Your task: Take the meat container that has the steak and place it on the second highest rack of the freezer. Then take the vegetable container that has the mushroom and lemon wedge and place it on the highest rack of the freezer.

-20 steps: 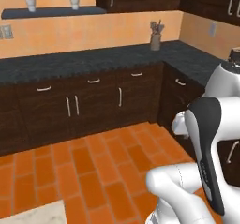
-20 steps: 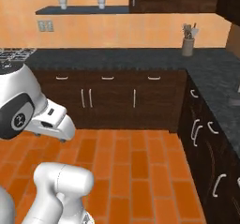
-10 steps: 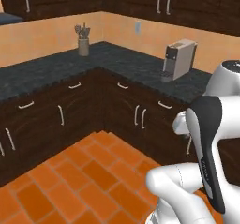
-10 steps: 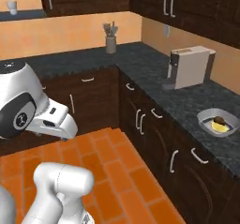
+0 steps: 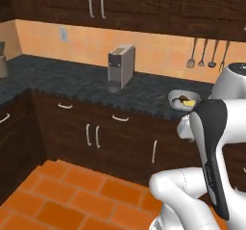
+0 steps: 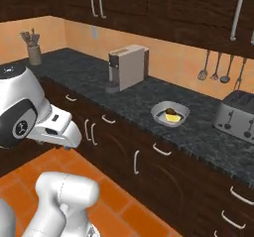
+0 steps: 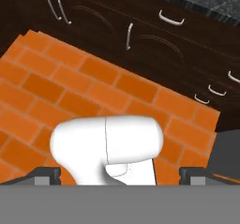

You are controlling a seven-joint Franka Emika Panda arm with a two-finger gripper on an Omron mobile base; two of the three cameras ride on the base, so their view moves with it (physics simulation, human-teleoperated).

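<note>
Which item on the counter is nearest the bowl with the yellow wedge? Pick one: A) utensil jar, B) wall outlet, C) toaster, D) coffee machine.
C: in the right base view the bowl sits on the counter with the toaster closest beside it; the coffee machine stands farther off on the other side.

A dark speckled worktop (image 6: 124,99) runs over dark wood base cabinets (image 5: 91,137) with pale handles. A grey coffee machine (image 6: 128,68) stands on it. At 3 o'clock from the machine, well apart, sits a silver toaster (image 6: 236,116). Four utensils (image 6: 220,68) hang on the orange wall (above the toaster). A utensil holder (image 6: 33,52) stands far at 9 o'clock. The floor (image 7: 70,87) is orange brick tile.
</note>
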